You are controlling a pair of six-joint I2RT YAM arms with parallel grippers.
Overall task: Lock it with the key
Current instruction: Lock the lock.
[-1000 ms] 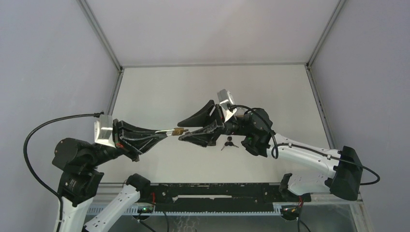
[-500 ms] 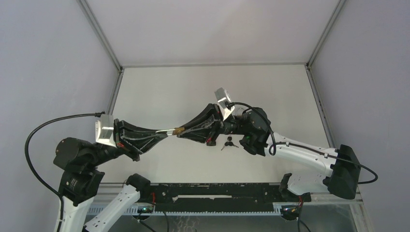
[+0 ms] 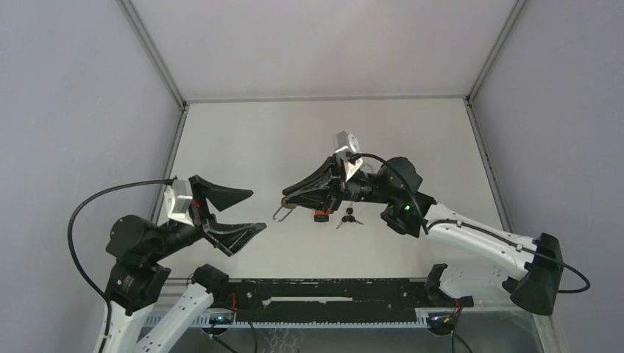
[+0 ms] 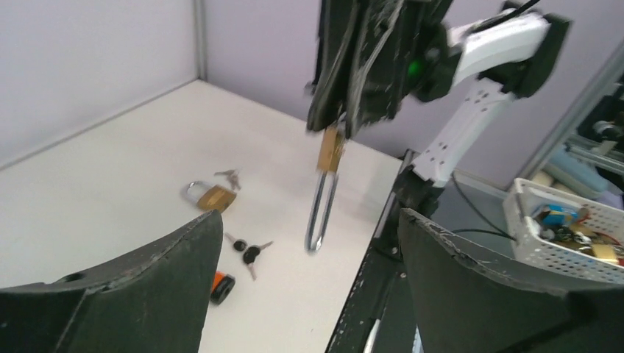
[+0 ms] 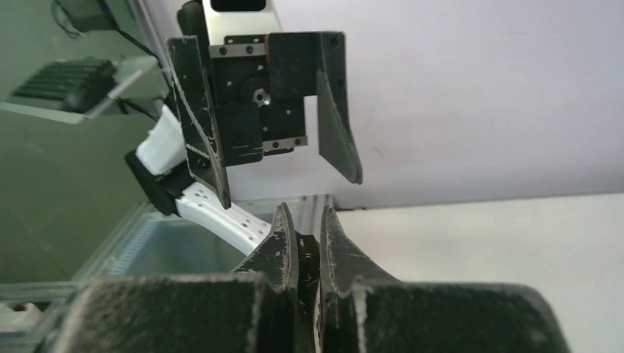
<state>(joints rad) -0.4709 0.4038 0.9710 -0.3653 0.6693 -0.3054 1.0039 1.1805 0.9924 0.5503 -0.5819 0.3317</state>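
Padlock (image 4: 330,152) hangs clamped in the right tool (image 3: 288,200), apparently by its body; left tool (image 3: 258,209) gapes wide

Pale table inside a grey booth

The table (image 3: 294,140) is matt and off-white, closed on three sides by grey walls (image 3: 81,110), with metal frame profiles (image 3: 151,51) rising from its far corners. A black rail (image 3: 331,290) runs along its near edge. A small orange-and-black object (image 4: 221,285) rests on the top. Beyond the table's edge stands a white lattice basket (image 4: 527,193) holding small items too blurred to name.
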